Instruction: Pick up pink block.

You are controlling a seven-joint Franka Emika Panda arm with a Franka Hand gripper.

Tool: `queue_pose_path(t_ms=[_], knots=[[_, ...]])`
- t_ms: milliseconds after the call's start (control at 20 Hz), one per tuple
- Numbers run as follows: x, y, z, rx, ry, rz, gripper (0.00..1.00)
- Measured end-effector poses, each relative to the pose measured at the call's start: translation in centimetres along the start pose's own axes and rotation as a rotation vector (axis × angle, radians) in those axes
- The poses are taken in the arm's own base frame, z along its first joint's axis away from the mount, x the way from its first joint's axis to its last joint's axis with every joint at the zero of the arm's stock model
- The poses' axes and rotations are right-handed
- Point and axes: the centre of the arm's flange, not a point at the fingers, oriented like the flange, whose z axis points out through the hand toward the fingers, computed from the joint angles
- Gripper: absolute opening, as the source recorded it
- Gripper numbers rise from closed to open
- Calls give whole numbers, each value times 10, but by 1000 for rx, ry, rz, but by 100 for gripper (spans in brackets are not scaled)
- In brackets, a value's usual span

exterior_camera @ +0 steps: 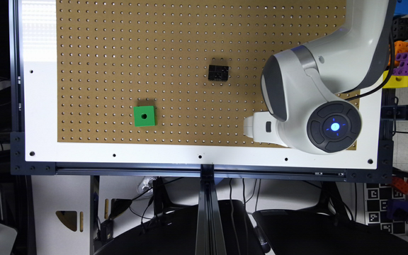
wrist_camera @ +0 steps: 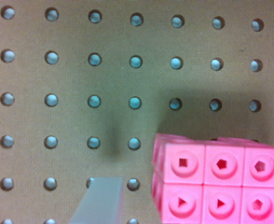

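One translucent fingertip (wrist_camera: 99, 198) is seen in the wrist view just beside the pink block (wrist_camera: 218, 186); whether the jaws are apart cannot be told. The block lies flat on the pegboard (wrist_camera: 81, 70), holes upward, its long axis across that picture. In the exterior view the arm (exterior_camera: 317, 102) covers that spot, with a green cube (exterior_camera: 144, 115) and black brick (exterior_camera: 218, 72) well apart toward the exterior view's left.

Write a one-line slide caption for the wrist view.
Wrist camera close above the pink block on the pegboard, one translucent finger beside it, not touching.
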Motion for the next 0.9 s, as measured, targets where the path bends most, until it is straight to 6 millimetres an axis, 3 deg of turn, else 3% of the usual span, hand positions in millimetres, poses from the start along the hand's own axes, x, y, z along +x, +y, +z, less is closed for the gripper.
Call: queue_pose_path(t_ms=[100,150,900], knots=[[0,1,9,0,-1,-1,100],[0,2,14,-1,-2,-1,0],[1,3,14,-6,-3,0,0]])
